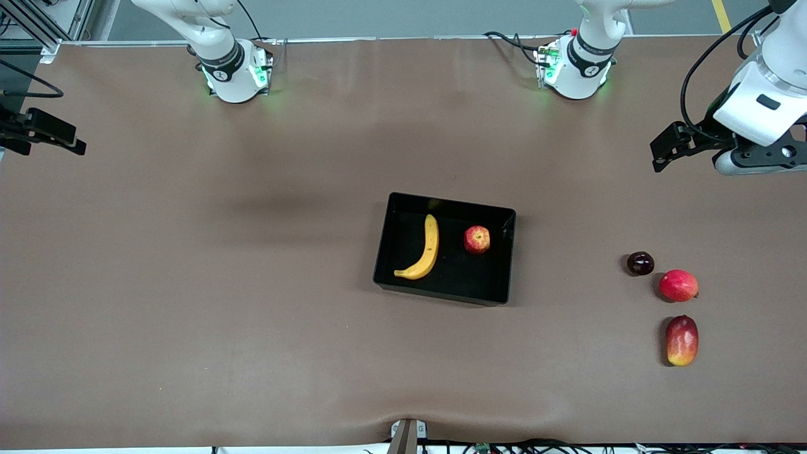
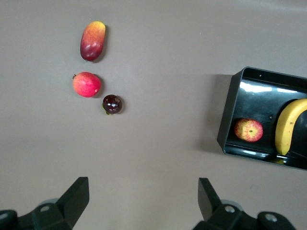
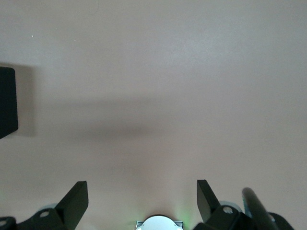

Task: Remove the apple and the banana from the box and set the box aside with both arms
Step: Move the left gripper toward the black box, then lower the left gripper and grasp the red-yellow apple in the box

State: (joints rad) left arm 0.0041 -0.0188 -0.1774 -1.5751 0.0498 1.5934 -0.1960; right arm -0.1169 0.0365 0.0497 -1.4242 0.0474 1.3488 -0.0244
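The black tray (image 1: 441, 292) stands at the middle of the table. The yellow banana (image 1: 425, 253) and the small red apple (image 1: 476, 239) lie in it, apart from each other. My left gripper (image 1: 763, 157) hangs open and empty high over the left arm's end of the table. Its wrist view shows the open gripper (image 2: 144, 191) over bare table, with the tray (image 2: 225, 120), the apple (image 2: 248, 130) and the banana (image 2: 289, 125) off to one side. My right gripper (image 1: 44, 132) hangs open and empty over the right arm's end; in its own view (image 3: 142, 194) a tray corner (image 3: 7, 100) shows.
A dark purple fruit (image 1: 640, 263), a plain red fruit (image 1: 678, 285) and a red-yellow mango (image 1: 682, 340) lie on the table toward the left arm's end, nearer the front camera. They also show in the left wrist view: purple fruit (image 2: 112, 104), red fruit (image 2: 87, 84), mango (image 2: 92, 40).
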